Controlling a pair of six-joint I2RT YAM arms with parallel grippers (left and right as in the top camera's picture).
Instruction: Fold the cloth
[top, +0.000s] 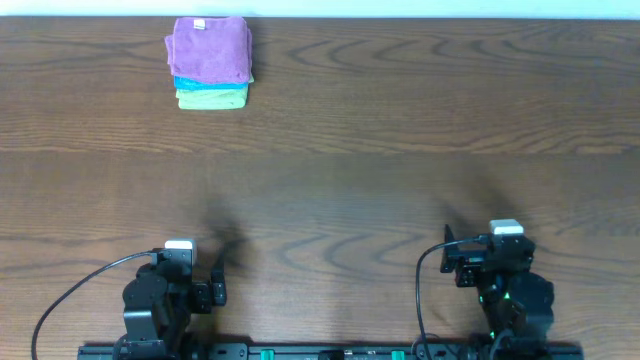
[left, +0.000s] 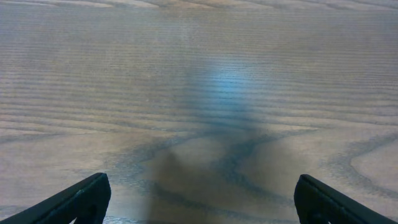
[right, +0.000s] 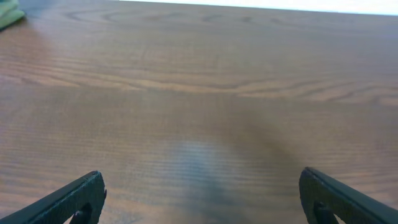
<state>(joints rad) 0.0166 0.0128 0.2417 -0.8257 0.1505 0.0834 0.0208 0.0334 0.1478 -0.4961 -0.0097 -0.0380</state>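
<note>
The stack (top: 210, 63) of folded cloths sits at the far left of the bench (top: 400, 150), close to its far edge. A purple cloth (top: 210, 47) lies on top, a blue one (top: 186, 82) shows as a thin band under it, and a green one (top: 212, 98) is at the bottom. The pile looks roughly square from overhead, so no long axis stands out, and no cloth lies spread out on the open wood.

The left gripper (top: 205, 285) rests at the near edge, almost straight below the stack in the overhead view, well apart from it. Its jaws stand wide apart with only bare wood grain between them in the left wrist view (left: 199, 199).

The right gripper (top: 455, 262) is at the near edge too, far off to the right. Its jaws are also spread, holding nothing (right: 199, 199). A sliver of green (right: 9, 14) shows at the top left corner of its wrist view, so the stack lies ahead and far to the left of it.

The left arm is plainly the nearer one. By my reading, the coming move calls for a straight reach forward from it to the stack, while the right arm would have to cross the bench diagonally.
</note>
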